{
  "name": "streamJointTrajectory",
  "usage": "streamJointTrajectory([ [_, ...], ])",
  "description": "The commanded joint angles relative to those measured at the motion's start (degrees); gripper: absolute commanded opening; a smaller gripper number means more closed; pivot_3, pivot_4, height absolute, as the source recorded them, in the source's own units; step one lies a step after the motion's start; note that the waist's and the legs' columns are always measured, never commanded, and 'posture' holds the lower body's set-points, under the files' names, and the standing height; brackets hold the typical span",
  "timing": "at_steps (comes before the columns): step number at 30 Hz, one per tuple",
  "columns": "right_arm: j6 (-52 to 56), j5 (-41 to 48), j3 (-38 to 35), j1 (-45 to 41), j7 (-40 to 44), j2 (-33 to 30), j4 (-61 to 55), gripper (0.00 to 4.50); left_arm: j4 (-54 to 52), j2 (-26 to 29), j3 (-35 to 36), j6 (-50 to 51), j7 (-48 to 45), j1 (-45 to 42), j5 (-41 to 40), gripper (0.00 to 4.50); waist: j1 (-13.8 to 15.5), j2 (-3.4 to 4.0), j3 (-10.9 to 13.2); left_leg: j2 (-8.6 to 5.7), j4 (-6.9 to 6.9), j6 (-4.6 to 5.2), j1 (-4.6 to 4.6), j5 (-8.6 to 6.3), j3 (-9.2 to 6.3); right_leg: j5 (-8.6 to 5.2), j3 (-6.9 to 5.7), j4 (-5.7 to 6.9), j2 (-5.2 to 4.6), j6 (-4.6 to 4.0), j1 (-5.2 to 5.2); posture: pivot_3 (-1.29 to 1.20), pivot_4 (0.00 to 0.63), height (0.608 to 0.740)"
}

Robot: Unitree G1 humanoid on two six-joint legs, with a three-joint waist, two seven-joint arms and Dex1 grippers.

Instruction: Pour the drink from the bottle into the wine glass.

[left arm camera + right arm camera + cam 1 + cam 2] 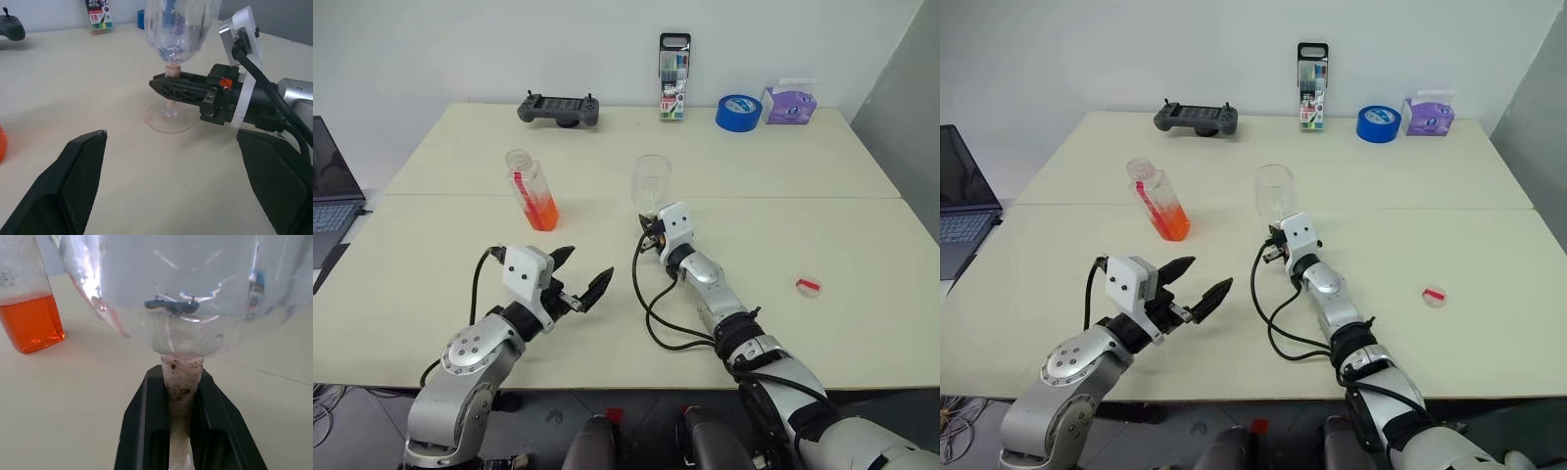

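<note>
Right gripper (168, 88) pinching wine glass (651, 182) stem; bottle (532, 191) left of glass; left gripper (579, 273) spread, nearer than bottle.

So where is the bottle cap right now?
The red cap lies alone on the table's right side in the head views, right of the robot's right arm, far from the uncapped bottle.

Bare table (440, 245) lies open between the left gripper (579, 275) and the bottle (532, 193); right of the bottle, the wine glass (651, 182) and right gripper (168, 88) block.
</note>
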Motion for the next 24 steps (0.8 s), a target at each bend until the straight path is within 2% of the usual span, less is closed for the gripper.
streamJointTrajectory([
  [1,1.4,-0.2,-0.7,0.5,0.0,0.6,0.9,0.20,-0.2,-0.3,-0.6,-0.6,0.5,-0.7,0.2,4.50,0.0,0.00,0.0,0.00,-0.01,0.00,0.06,0.00,0.00,0.00,0.00,-0.01,0.00,0.00,0.06,0.00,0.150,0.740],
  [2,1.5,-0.2,-0.9,0.6,0.1,0.5,0.9,0.94,-0.1,-0.4,-0.8,-0.5,0.6,-0.9,0.3,4.50,0.0,0.00,0.0,0.00,-0.02,0.00,0.10,0.00,0.00,0.00,0.00,-0.02,0.00,0.00,0.11,0.00,0.150,0.740],
  [4,1.6,-0.9,-0.7,0.8,-0.4,0.1,0.7,1.48,0.2,-0.4,-1.1,-0.2,0.9,-1.3,0.3,4.50,0.0,0.00,0.0,-0.01,-0.03,0.01,0.15,-0.01,-0.01,-0.01,-0.02,-0.03,0.00,0.00,0.16,0.00,0.150,0.740],
  [12,2.4,-2.7,-0.2,2.5,-1.2,-1.2,-1.4,4.36,2.8,-1.3,-1.1,-0.7,2.4,-3.4,0.6,4.50,0.1,0.00,0.0,-0.05,-0.02,0.01,0.13,0.00,-0.02,-0.01,-0.03,-0.03,0.01,-0.01,0.17,0.00,0.150,0.740],
  [18,7.1,-2.9,0.9,6.4,2.0,-2.4,-11.7,4.44,5.4,-2.7,-0.9,-1.7,3.8,-5.2,1.6,4.50,0.1,0.00,0.0,-0.05,-0.02,0.01,0.12,-0.01,-0.05,-0.01,-0.02,-0.05,0.01,0.00,0.18,0.00,0.150,0.740],
  [24,16.6,-3.1,3.3,14.4,5.9,-5.5,-30.0,4.44,9.9,-5.1,-0.2,-3.9,7.0,-8.5,3.8,4.50,0.2,0.00,0.0,-0.05,-0.02,0.00,0.09,-0.01,-0.08,-0.01,-0.02,-0.06,0.00,0.00,0.18,0.00,0.150,0.740],
])
